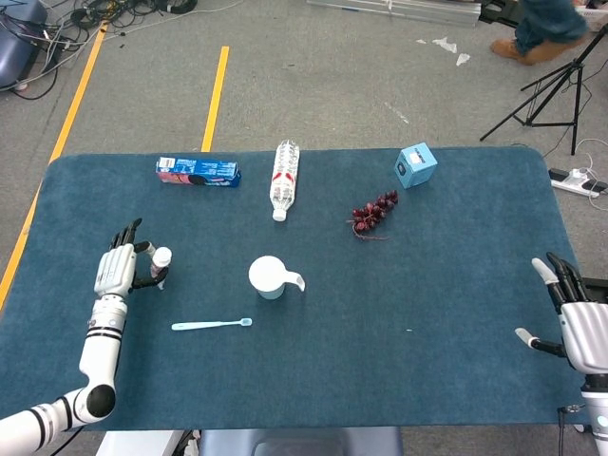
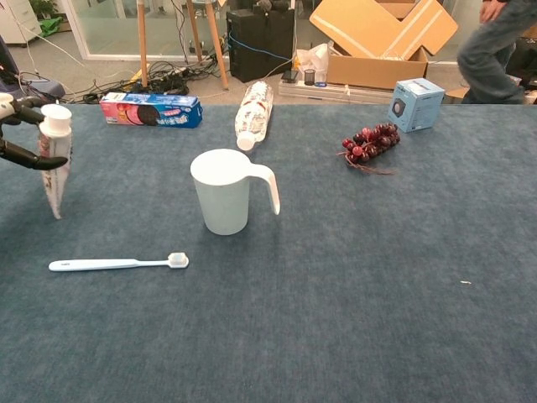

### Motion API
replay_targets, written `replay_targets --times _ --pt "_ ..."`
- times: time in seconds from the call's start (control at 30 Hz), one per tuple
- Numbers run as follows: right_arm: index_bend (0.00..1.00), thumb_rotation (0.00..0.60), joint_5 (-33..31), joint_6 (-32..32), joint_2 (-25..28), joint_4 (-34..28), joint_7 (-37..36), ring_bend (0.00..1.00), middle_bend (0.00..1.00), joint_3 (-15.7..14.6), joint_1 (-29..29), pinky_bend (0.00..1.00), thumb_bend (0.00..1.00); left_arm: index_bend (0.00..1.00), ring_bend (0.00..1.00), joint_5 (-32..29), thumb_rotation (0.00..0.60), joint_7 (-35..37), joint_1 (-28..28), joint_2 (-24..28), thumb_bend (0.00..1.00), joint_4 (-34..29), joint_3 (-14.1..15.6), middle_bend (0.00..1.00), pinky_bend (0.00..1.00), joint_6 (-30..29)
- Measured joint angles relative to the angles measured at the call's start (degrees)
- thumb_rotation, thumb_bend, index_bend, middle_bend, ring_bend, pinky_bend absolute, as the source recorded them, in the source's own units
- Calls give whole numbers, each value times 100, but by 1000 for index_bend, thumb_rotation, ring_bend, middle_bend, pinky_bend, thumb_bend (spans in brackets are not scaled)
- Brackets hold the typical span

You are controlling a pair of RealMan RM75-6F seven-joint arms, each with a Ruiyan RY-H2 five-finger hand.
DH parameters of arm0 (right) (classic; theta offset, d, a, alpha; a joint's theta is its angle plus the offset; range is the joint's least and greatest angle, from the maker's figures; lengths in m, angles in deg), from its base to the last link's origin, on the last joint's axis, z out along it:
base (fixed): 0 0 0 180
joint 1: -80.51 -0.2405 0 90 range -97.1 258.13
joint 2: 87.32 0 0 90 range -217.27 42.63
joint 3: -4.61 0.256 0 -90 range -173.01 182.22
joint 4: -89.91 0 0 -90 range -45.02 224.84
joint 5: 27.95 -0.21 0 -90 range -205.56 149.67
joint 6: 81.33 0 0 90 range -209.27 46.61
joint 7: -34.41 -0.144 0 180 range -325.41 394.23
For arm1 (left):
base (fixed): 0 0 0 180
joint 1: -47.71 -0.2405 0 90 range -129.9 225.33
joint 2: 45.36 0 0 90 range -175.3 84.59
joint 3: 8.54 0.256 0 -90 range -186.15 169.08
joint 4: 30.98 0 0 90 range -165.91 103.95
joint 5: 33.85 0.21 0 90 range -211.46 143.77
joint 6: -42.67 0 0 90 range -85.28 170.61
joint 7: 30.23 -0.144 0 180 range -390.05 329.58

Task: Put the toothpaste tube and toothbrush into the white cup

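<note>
Our left hand (image 1: pixel 118 270) grips the toothpaste tube (image 2: pixel 55 159) upright, cap up, beside the white cup (image 2: pixel 221 191); our right hand (image 1: pixel 579 321) rests open.

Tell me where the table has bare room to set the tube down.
Bare cloth lies between the white cup and the right hand, and in front of the toothbrush. The back strip is crowded: cookie box, bottle, grapes, blue box.

Nothing really readable here. Blue cookie box (image 2: pixel 151 110) at the back of the worktop (image 2: pixel 352 285) has a logo, but way too small and blurry to make out. Same with the red label on the water bottle (image 2: pixel 253 112) and the print on the toothpaste tube (image 2: pixel 57 164).
</note>
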Motion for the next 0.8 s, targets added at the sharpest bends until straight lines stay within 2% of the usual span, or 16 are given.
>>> replay_targets --times 0.27,0.47,0.8 --pt "68 600 24 -13 -5 -10 21 35 38 -11 4 424 0 834 0 580 600 78 -213 691 414 -1458 -58 68 0 -486" --pt "68 600 38 -21 -2 -9 9 35 38 -17 9 424 0 835 0 914 600 134 -253 1045 414 -2247 -117 72 0 -633" --pt "68 600 73 -46 11 -19 -10 35 38 -27 17 424 0 836 0 807 600 -442 168 1374 414 -3296 -332 73 0 -473"
